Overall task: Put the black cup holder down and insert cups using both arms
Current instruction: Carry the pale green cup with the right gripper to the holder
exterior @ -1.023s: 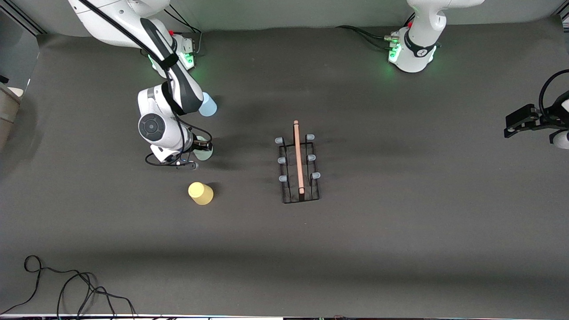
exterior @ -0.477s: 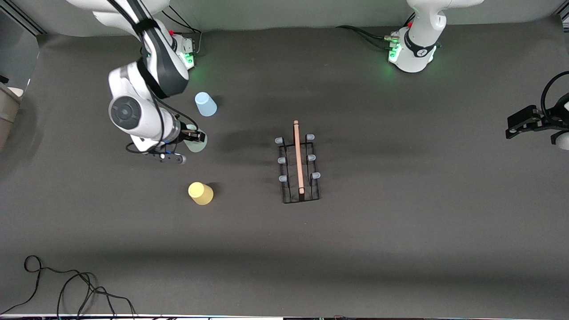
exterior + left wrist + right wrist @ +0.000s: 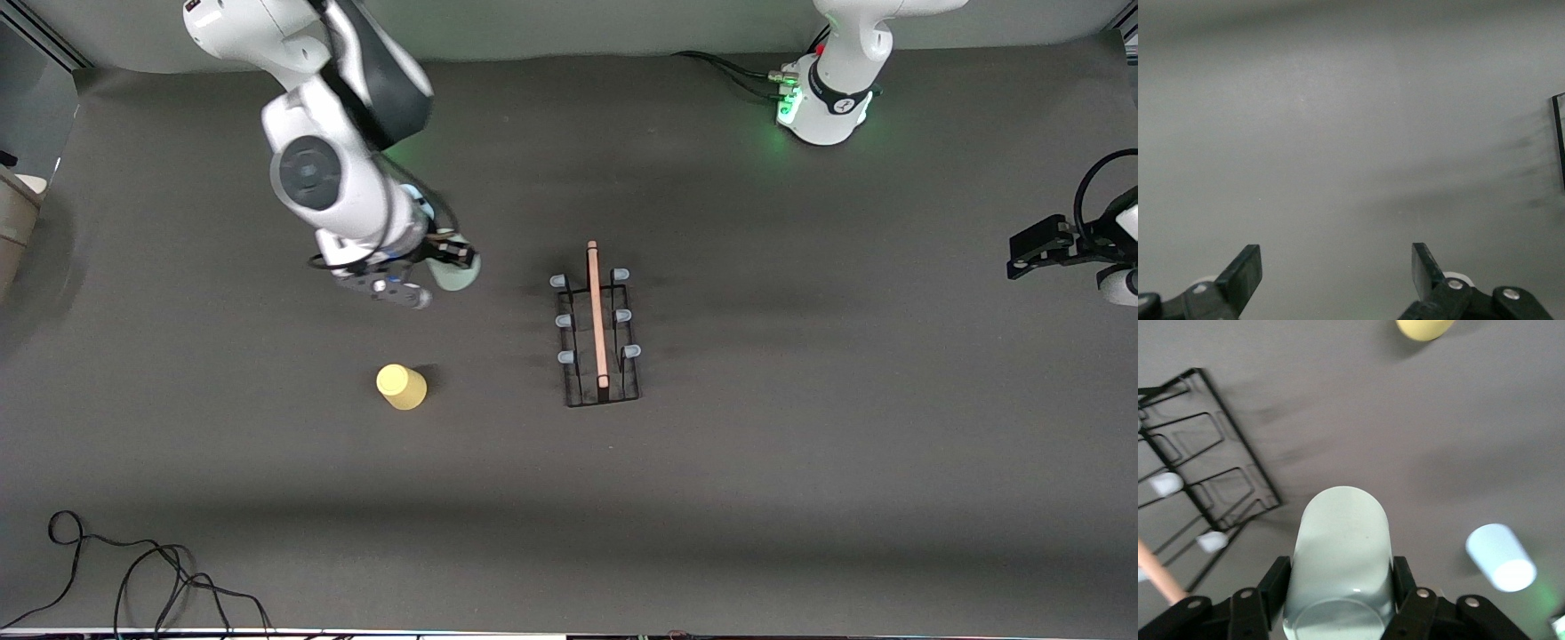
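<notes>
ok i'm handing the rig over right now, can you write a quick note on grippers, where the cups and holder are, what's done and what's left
Right gripper: shut on the grey-green cup, up in the air over bare table between the cups' spot and the black cup holder.
Left gripper: open, empty, waiting at the left arm's end of the table.
Holder: standing mid-table, all pegs bare.
Yellow cup: mouth-down on the table, toward the right arm's end.
Light blue cup: on the table, mostly hidden under the right arm in the front view.
Done: holder placed, first cup picked.
Left: all three cups onto pegs.
</notes>
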Robot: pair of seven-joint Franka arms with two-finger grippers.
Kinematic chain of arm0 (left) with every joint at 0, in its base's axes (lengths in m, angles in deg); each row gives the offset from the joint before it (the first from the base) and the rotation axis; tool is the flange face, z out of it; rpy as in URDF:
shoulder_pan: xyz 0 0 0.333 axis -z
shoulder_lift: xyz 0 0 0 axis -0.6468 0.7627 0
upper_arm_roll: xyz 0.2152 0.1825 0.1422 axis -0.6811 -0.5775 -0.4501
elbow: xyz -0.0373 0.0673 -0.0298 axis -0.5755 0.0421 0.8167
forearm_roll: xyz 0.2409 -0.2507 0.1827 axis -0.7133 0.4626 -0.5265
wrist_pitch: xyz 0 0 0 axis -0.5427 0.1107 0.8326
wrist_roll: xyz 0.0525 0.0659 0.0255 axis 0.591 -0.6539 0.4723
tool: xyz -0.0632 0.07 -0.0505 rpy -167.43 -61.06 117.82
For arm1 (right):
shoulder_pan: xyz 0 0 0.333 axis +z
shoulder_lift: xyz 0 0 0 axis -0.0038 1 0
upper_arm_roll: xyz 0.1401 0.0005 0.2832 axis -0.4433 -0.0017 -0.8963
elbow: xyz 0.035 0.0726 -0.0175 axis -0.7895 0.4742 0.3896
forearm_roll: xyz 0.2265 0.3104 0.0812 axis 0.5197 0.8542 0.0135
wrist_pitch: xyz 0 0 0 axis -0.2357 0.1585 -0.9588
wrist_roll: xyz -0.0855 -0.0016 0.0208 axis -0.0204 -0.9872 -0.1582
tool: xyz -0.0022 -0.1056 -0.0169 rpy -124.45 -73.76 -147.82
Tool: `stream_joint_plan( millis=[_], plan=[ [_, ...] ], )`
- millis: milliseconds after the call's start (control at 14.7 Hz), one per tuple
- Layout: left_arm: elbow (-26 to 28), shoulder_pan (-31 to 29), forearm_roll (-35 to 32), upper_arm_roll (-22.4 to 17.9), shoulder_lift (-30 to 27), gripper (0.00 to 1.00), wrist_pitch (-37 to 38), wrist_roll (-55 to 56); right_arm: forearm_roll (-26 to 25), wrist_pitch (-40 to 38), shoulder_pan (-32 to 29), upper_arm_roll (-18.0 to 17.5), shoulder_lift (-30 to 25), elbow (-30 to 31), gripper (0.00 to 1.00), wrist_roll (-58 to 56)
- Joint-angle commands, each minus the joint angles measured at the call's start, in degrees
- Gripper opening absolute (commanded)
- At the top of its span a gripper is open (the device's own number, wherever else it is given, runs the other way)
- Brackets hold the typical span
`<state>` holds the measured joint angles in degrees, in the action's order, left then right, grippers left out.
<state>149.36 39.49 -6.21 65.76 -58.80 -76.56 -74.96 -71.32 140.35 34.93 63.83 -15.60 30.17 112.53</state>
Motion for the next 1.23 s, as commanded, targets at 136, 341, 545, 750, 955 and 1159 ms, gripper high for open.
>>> stream_joint_plan(
  millis=[136, 341, 545, 750, 955, 1159],
  plan=[
    [0.5, -1.0, -1.1, 0.3, -0.3, 1.00, -0.6, -0.6, 1.8, 1.0, 5.2, 0.4, 10.4, -12.4, 0.09, 9.8],
    [0.8, -0.5, -1.0, 0.5, -0.5, 1.00, 0.6, -0.5, 2.2, 5.5, 7.7, 0.4, 12.1, -12.5, 0.09, 13.3],
    [0.3, -0.8, -0.2, 0.5, -0.8, 1.00, 1.3, -0.6, 2.1, 8.1, 8.1, 0.4, 13.6, -12.5, 0.09, 14.6],
    [-0.3, -0.8, -0.3, 0.5, -1.9, 1.00, 1.4, -0.1, 2.0, 9.0, 9.2, 0.4, 14.8, -12.5, 0.09, 14.6],
    [-0.3, -0.6, -0.2, 0.6, -2.1, 1.00, 1.5, -0.3, 1.6, 10.4, 10.1, 0.4, 16.8, -12.5, 0.09, 14.6],
    [-0.1, -0.5, 0.7, 0.6, -1.7, 1.00, 3.1, -0.2, 1.4, 11.6, 10.2, 0.4, 17.9, -12.4, 0.29, 14.6]
  ],
)
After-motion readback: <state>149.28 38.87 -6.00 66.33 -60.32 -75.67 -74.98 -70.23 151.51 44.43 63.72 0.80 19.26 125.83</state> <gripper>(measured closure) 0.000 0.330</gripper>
